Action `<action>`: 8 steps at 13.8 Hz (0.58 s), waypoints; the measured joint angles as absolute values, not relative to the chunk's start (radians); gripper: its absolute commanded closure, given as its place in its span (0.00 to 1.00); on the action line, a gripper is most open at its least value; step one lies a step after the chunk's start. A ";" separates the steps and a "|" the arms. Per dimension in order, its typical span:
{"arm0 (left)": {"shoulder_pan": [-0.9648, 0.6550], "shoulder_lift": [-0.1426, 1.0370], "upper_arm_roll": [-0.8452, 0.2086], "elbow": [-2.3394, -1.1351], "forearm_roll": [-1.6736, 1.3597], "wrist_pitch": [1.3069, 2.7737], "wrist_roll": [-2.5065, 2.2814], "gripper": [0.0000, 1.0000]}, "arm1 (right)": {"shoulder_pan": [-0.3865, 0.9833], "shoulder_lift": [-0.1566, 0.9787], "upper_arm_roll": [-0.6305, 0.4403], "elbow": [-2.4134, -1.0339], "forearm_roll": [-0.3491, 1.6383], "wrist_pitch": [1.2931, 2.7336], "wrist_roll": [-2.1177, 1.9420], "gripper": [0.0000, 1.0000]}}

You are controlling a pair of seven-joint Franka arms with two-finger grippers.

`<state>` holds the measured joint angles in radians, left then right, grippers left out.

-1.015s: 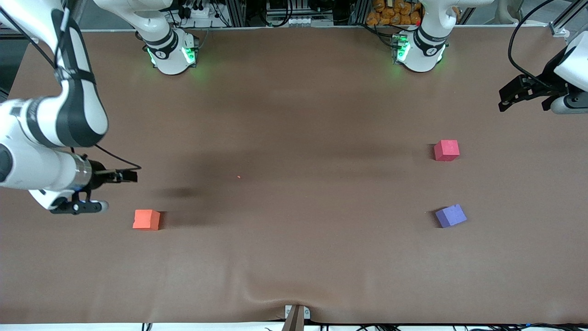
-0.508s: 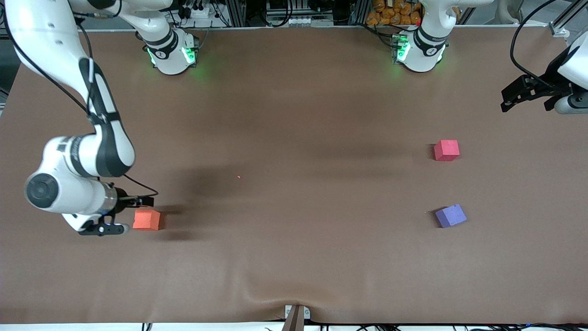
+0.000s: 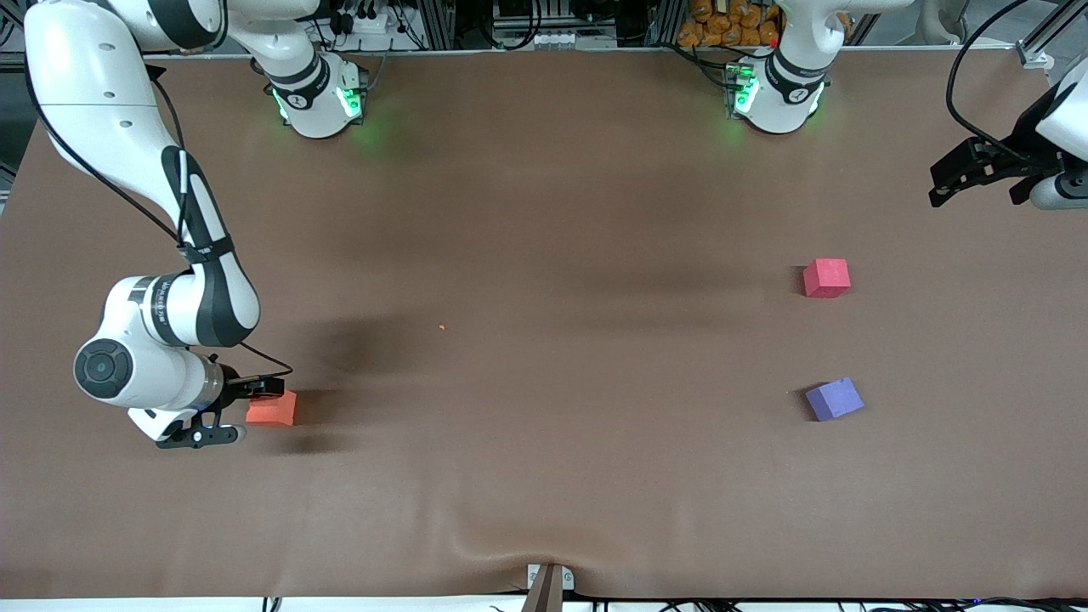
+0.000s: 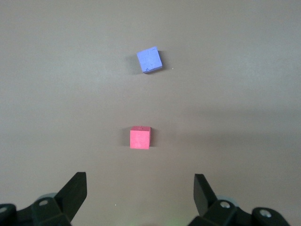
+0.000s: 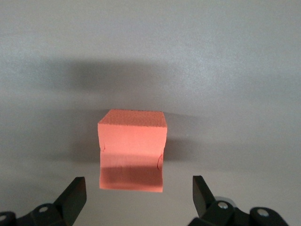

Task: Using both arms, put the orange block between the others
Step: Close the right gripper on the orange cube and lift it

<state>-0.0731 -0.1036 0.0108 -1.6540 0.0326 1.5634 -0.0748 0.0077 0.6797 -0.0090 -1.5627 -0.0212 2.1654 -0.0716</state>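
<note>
Orange block [image 3: 272, 409] sits on the surface [image 3: 544, 476] at the right arm's end, well apart from the red cube [image 3: 826, 278] and purple cube [image 3: 834, 399]. Right tool [image 5: 136, 188] low at the block, fingers spread wide either side, nothing gripped: pick-up step, next calls for lowering and closing squarely. Left tool [image 3: 977, 174] waits open, high at its own end.

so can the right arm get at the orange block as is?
Probably yes. The right claw is open and right at the orange block, which sits alone on the table with nothing beside it. Neither finger looks to touch it yet.
</note>
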 measured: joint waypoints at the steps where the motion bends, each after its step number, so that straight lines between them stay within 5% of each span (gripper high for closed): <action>1: -0.070 -0.104 0.011 -1.654 0.033 1.563 -0.075 0.00 | 0.008 0.687 -0.008 -1.563 -0.021 2.197 -0.070 0.00; 8: -0.066 -0.104 0.009 -1.652 0.033 1.563 -0.075 0.00 | 0.013 0.739 -0.006 -1.562 -0.021 2.299 -0.047 0.00</action>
<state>-0.0662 -0.1036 0.0092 -1.6523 0.0326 1.5633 -0.0748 0.0130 0.7389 -0.0063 -1.5616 -0.0209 2.2994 -0.0465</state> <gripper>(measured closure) 0.000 0.000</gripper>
